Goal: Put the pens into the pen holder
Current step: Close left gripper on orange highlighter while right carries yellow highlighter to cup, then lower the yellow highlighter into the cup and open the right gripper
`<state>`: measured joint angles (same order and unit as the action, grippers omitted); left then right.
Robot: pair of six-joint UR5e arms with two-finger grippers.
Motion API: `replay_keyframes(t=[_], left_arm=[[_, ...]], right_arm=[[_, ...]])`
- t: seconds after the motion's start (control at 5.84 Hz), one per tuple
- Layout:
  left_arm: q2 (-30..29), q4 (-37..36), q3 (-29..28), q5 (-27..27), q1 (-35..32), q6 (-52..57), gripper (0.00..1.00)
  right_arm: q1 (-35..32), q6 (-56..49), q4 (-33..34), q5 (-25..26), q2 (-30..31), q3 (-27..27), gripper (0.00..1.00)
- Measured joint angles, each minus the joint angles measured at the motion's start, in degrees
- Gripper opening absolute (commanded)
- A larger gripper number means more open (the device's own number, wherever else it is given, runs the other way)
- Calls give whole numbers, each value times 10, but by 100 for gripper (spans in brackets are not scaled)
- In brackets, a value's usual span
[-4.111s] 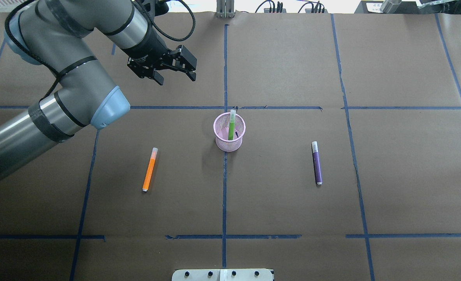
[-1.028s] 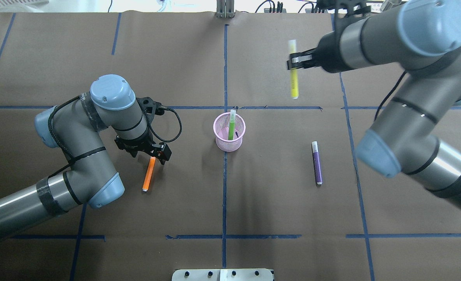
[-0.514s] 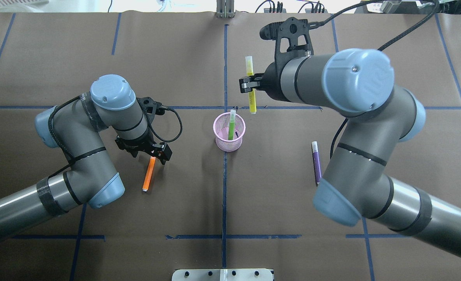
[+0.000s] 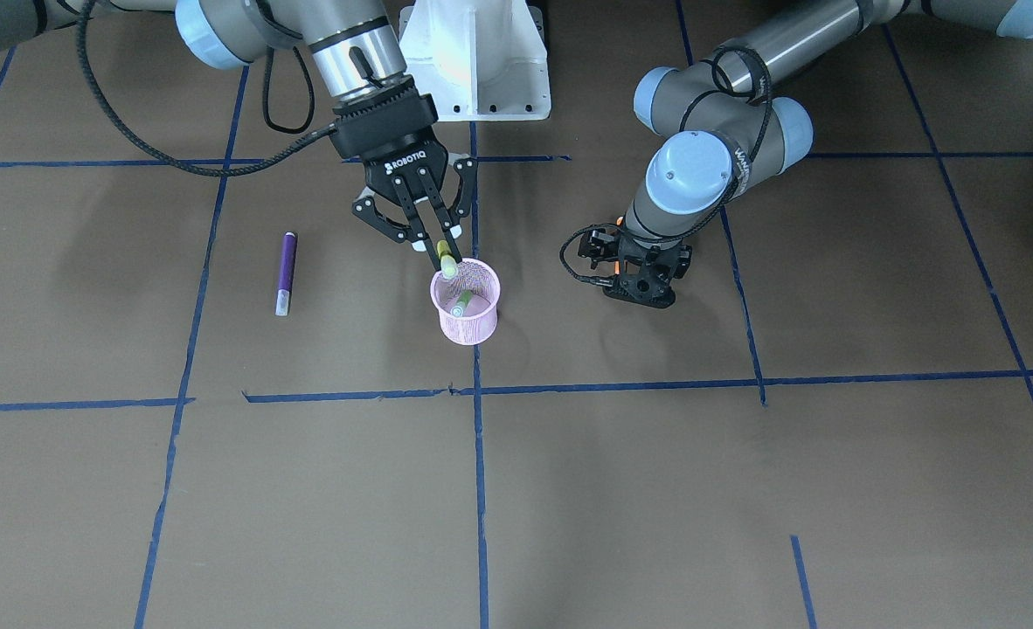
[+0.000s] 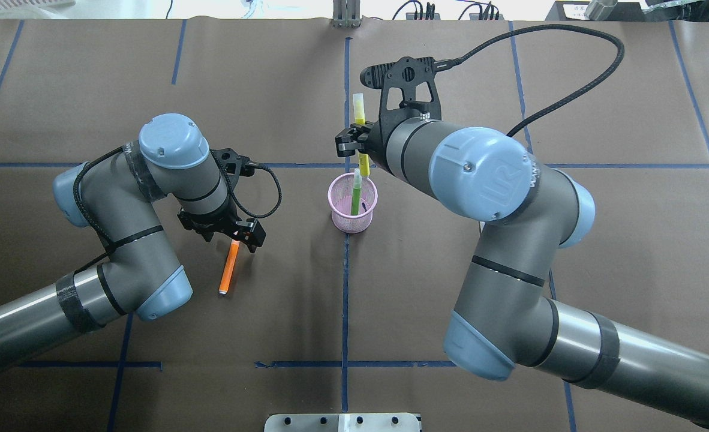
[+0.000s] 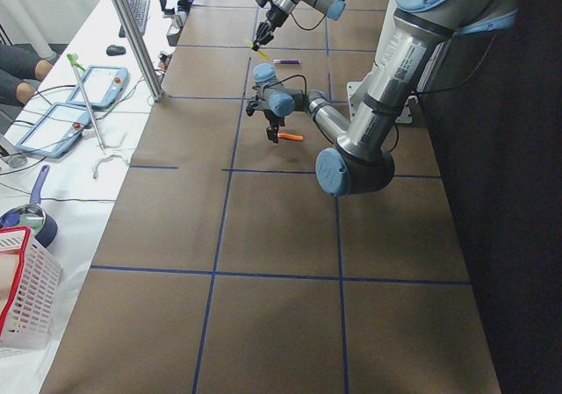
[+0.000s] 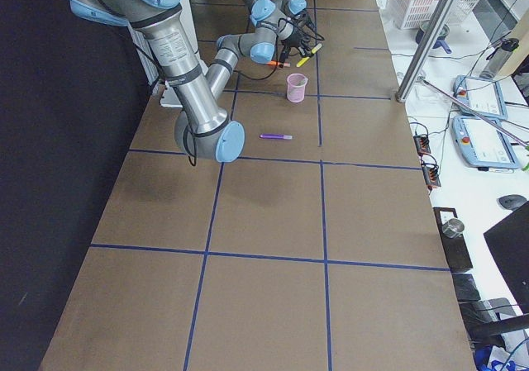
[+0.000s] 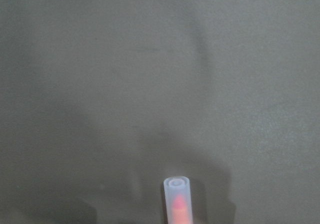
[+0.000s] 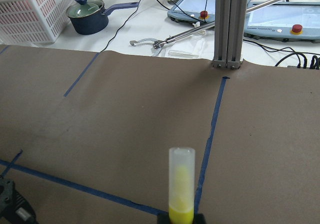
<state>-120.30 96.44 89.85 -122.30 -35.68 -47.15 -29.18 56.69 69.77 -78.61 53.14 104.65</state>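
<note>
Well to the left of the pen holder (image 5: 353,204), the left gripper (image 5: 232,240) points straight down at the table (image 5: 450,78), low over the capped end of the orange pen (image 5: 228,271). Its fingers look spread, one on each side of the cap. The left wrist view shows the pale cap with no finger pad pressed against it, so the gripper is straddling the pen, not pinching it. The orange pen lies flat, with its cap end toward the far side of the table and its other end angled a little away from the holder. The pink mesh holder stands upright on the centre blue tape line (image 5: 345,312). The green pen (image 5: 354,201) leans inside it, its pale cap sticking up past the rim. At the holder's far rim, the right gripper (image 5: 354,141) has its fingers pressed together on the yellow pen (image 5: 360,117), pinching it about midway along the barrel. That pen hangs tilted, cap end up, with its lower end right at the holder's far rim; whether the tip is inside the mesh or just above it cannot be told. To the right of the holder and well apart from it, the purple pen (image 4: 285,269) lies flat on the table, untouched, hidden under the right arm in the overhead view.
</note>
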Motion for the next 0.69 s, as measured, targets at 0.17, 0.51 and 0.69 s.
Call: replay_keyframes(t=[0.17, 0.51, 0.69], left_arm=[[0, 0, 0, 0, 0, 0, 100], [1, 0, -1, 0, 0, 1, 100], [1, 0, -1, 0, 0, 2, 100]], right_arm=[[6, 2, -8, 14, -5, -18, 2], [31, 15, -75, 43, -6, -74, 2], [45, 20, -100, 52, -1, -91, 2]])
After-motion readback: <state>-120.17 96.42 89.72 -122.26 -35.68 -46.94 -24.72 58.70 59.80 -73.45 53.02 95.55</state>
